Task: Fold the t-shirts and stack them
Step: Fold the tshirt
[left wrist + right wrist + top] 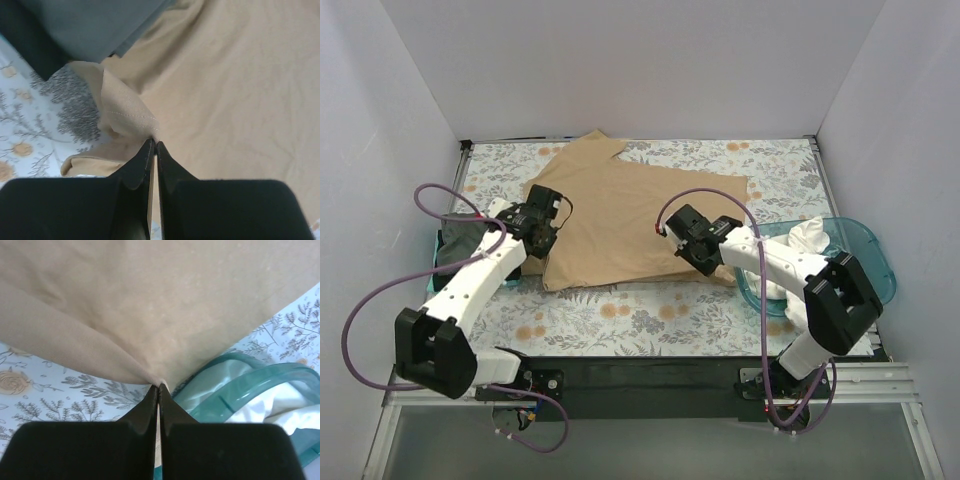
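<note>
Since the left end effector [154, 145] and the right end effector [159, 387] each pinch a near edge of the tan t-shirt [640, 205] spread on the bench [620, 318], I'd guess they mean to fold it over.

Bare floral-patterned surface [620, 315] lies open along the near edge of the spread tan cloth t-shirt [630, 210], while the translucent teal plastic tub [876, 262] blocks the right side, a dark grey-green cloth t-shirt [458, 252] the left, white walls [640, 60] beyond.
</note>
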### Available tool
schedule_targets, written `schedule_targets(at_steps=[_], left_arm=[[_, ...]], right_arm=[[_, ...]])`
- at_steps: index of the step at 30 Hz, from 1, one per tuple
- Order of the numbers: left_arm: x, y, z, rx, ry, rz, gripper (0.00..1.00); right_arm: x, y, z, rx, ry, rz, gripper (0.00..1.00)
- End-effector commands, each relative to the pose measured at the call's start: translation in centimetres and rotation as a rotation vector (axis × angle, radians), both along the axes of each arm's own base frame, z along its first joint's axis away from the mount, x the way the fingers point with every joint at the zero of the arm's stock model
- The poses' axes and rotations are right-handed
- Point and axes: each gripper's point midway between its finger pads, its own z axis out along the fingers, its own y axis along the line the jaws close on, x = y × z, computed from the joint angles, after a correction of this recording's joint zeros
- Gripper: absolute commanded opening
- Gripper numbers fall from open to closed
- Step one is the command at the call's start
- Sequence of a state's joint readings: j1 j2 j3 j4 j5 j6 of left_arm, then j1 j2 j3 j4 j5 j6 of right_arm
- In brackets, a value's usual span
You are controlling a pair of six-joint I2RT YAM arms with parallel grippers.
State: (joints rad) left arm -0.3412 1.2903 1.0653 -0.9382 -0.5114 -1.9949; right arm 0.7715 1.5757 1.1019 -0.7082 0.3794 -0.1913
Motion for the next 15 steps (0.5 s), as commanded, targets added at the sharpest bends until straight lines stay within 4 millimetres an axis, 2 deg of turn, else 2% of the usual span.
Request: schedule_targets(at_steps=[1,3,5,6,7,10,11,15], left_arm=[[4.0,0.3,2.9,-0.011,-0.133,0.087,0.00],[5.5,0.2,2.6,0.006,-0.129,0.082,0.00],[7.0,0.5,3.4,0.020,-0.146,0.087,0.00],[7.6,0.5,2.6,0.029,-0.124,0.086,0.00],[8.5,0.3,3.2,0.024,-0.139,0.082,0.00],[10.3,0.1,2.4,0.029,-0.125,0.059,0.00],[11.1,0.0,3.1,0.023,-0.148,0.060,0.00],[13.2,-0.3,3.0,0.043,-0.161,0.030,0.00]], right_arm=[[2.4,-0.6,1.2,-0.005,-0.017,-0.012,0.01],[3.5,-0.4,1.3,0.009,-0.011,-0.011,0.01],[4.2,-0.5,1.4,0.003,-0.014,-0.011,0.01],[4.8,-0.3,1.7,0.004,-0.023,-0.004,0.01],[5.3,-0.6,1.5,-0.001,-0.018,-0.013,0.01],[6.7,-0.9,1.8,0.001,-0.023,-0.020,0.01],[7.0,-1.0,1.8,0.000,-0.024,-0.024,0.01],[8.7,-1.5,2.0,-0.005,-0.033,-0.033,0.01]])
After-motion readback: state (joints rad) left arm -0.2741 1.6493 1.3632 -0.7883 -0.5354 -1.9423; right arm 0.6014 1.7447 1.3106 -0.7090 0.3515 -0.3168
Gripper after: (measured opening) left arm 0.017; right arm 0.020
